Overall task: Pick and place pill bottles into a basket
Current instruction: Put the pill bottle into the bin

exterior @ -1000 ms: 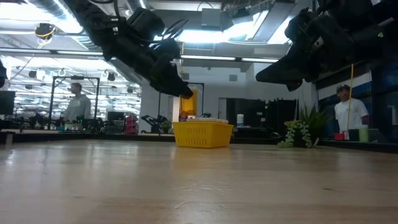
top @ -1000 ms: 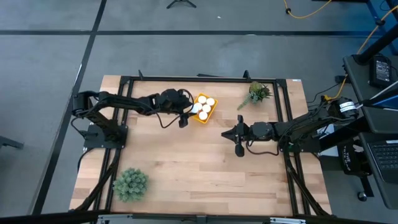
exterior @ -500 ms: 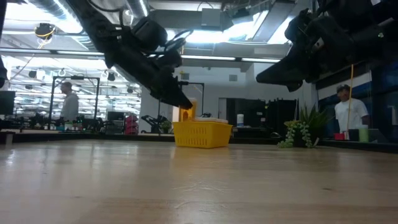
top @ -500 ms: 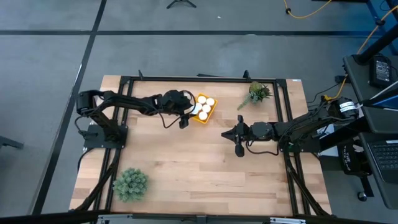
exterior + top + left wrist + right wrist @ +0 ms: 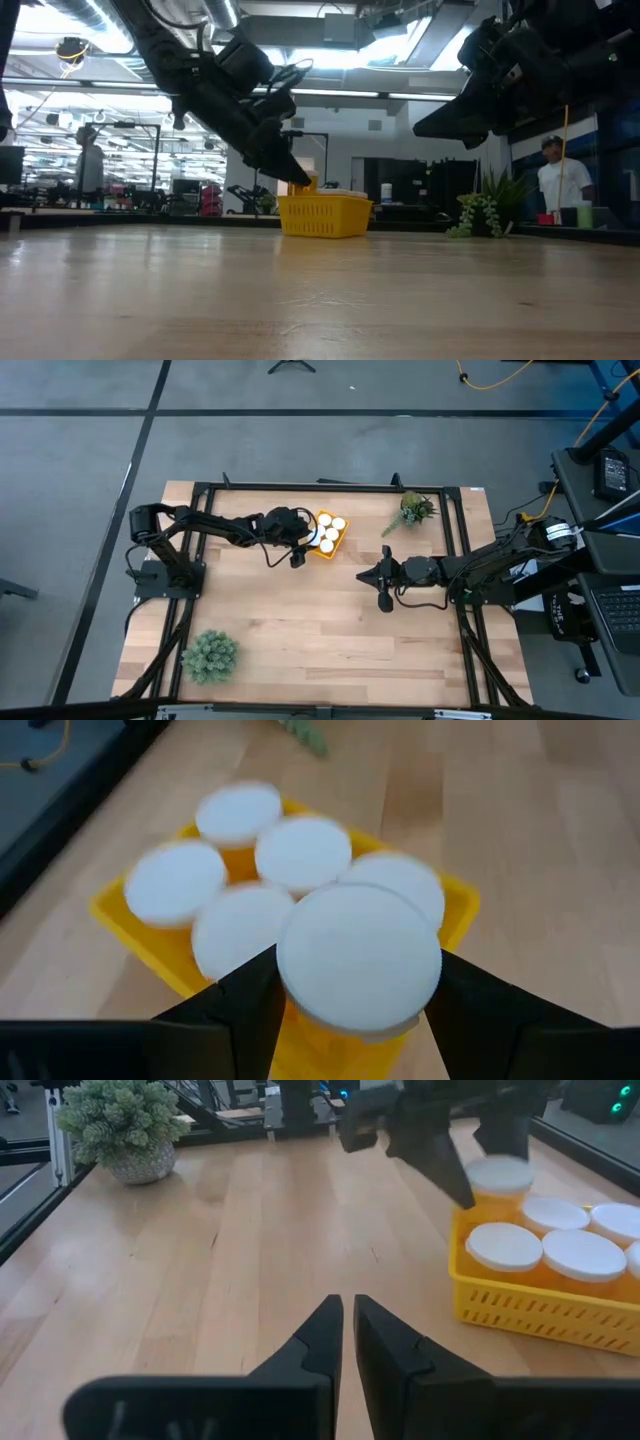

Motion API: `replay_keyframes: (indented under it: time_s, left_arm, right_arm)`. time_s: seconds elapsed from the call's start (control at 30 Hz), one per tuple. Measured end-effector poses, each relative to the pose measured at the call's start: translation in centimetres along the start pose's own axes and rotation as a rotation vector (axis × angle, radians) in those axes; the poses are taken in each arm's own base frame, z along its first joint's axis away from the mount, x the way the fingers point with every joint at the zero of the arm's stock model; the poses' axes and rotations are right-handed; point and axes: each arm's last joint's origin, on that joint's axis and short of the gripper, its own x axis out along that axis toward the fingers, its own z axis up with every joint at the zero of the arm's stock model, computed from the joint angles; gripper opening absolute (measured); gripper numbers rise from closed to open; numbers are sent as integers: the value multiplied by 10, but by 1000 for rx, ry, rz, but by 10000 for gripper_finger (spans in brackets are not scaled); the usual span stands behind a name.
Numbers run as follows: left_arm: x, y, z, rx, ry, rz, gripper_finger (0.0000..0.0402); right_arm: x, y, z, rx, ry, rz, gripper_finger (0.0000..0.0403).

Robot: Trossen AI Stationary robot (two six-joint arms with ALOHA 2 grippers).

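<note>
While the left gripper [image 5: 355, 995] fingers clasp a sixth pill bottle [image 5: 360, 960] just below its cap, over the basket [image 5: 130, 925], it seems light, rigid and slippery; right gripper [image 5: 347, 1330] waits clenched, empty.

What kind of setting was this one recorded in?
Probably a robotics lab or workshop. A wooden table in a black frame carries two dark arms; the low view shows an open hall behind with ceiling strip lights, equipment racks and a person standing by. Cables run over the grey floor.
</note>
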Motion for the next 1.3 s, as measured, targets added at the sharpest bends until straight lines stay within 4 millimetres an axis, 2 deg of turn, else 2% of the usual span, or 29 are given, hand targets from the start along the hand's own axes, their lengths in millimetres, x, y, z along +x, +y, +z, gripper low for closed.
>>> replay_keyframes:
  time_s: [0.37, 0.8, 1.3]
  left_arm:
    - [14, 0, -11, 15, 27, -4, 212]
    - [14, 0, -12, 20, 28, -7, 213]
    - [14, 1, -12, 21, 30, -2, 245]
  right_arm:
    - [0, 0, 0, -1, 3, -1, 35]
    - [0, 0, -1, -2, 9, -1, 35]
    - [0, 0, -1, -2, 9, -1, 35]
